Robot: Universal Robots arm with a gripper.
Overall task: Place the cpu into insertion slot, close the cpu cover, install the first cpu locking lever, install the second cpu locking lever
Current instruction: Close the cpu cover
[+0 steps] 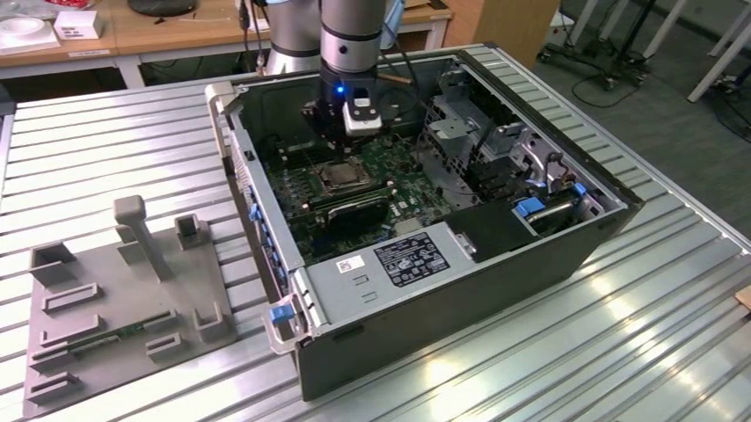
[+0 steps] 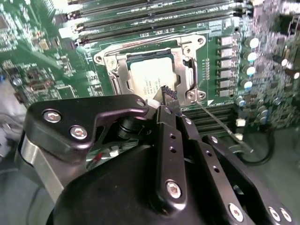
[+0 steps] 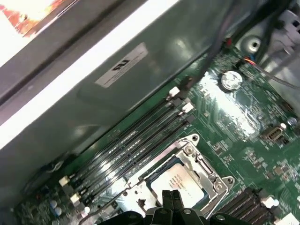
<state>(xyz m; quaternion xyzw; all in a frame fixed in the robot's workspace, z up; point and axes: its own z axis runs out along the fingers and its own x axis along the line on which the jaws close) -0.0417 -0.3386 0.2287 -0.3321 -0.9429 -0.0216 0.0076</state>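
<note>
The cpu (image 2: 151, 78) lies pale and square in the insertion slot (image 2: 99, 58) on the green board. The cpu cover (image 2: 188, 70) lies flat around it as a silvery frame. A thin locking lever (image 2: 220, 124) sticks out loose from one corner of the socket. My gripper (image 2: 168, 93) hovers just above the socket's edge, fingertips pressed together with nothing between them. The first wrist view shows the cpu (image 3: 180, 183) under the cover (image 3: 194, 157), with the gripper (image 3: 171, 198) right at its edge. In the exterior view the gripper (image 1: 350, 139) reaches down into the open case above the socket (image 1: 341, 177).
Long black memory slots (image 2: 154, 18) run beside the socket, and a row of capacitors (image 2: 248, 56) stands on another side. The case wall (image 3: 93, 103) rises close by. A metal drive cage (image 1: 493, 149) and power supply (image 1: 399, 264) fill the case. A grey fixture plate (image 1: 118, 290) lies on the table.
</note>
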